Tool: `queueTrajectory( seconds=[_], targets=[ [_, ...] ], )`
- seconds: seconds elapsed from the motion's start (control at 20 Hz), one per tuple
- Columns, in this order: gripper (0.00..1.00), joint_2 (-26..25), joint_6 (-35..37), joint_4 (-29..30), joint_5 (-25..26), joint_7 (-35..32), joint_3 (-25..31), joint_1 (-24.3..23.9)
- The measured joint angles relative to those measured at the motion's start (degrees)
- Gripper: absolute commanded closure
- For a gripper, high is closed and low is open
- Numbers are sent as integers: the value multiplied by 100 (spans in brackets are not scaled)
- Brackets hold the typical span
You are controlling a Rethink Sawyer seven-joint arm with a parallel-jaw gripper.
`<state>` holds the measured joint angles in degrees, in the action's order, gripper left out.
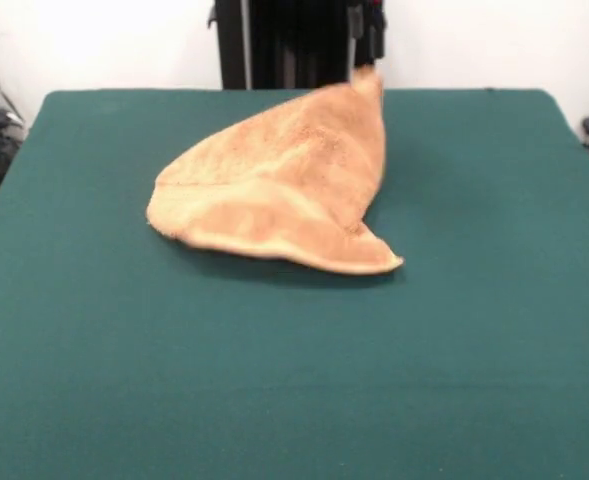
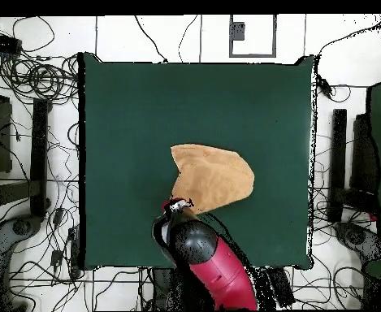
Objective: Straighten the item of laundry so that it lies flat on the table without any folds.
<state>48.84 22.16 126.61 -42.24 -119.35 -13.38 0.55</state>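
Observation:
The item of laundry, an orange-tan terry towel, stands on the dark green table as a tent-like peak. One corner is raised high at the far side, and the rest drapes down to a folded lower edge. My gripper comes in at the top edge and is shut on that raised corner. In the overhead view the towel lies near the table's middle, and the gripper is at the towel's lower left corner, with the red and black arm behind it.
The black pedestal stands at the table's far side. Cables and stands lie on the floor around the table. Green felt shows on all sides of the towel.

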Motion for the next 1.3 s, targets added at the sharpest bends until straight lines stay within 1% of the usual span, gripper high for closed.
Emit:
queueTrajectory(
  seconds=[0.05,0.15,0.2,0.25,0.35,0.45,0.55,0.6,0.65,0.7,0.75,0.8,0.85,0.9,1.0,1.05,1.3],
  targets=[
    [0,55,-60,84,-135,0,65,-15],
    [0,91,-103,139,-243,0,112,-23],
    [0,194,-244,285,-539,0,259,-42],
    [0,236,-312,344,-655,-1,326,-54],
    [0,333,-495,459,-768,0,493,-131],
    [0,397,-659,537,-745,0,636,-249],
    [0,466,-1115,642,-280,0,922,-662],
    [0,464,-1198,645,-146,0,958,-738],
    [0,424,-1615,644,488,0,1072,-1049],
    [0,388,-1875,634,875,0,1107,-1202],
    [0,331,-2230,615,1381,0,1126,-1380],
    [0,284,-2462,597,1698,0,1126,-1475],
    [0,97,-3338,528,2791,0,1114,-1756],
    [0,10,-3695,493,3182,0,1096,-1833],
    [0,-130,-4263,427,3789,0,1052,-1918],
    [0,-335,-5063,326,4531,-1,959,-1977],
    [0,-804,-6626,69,5796,0,727,-2001]
  ],
)
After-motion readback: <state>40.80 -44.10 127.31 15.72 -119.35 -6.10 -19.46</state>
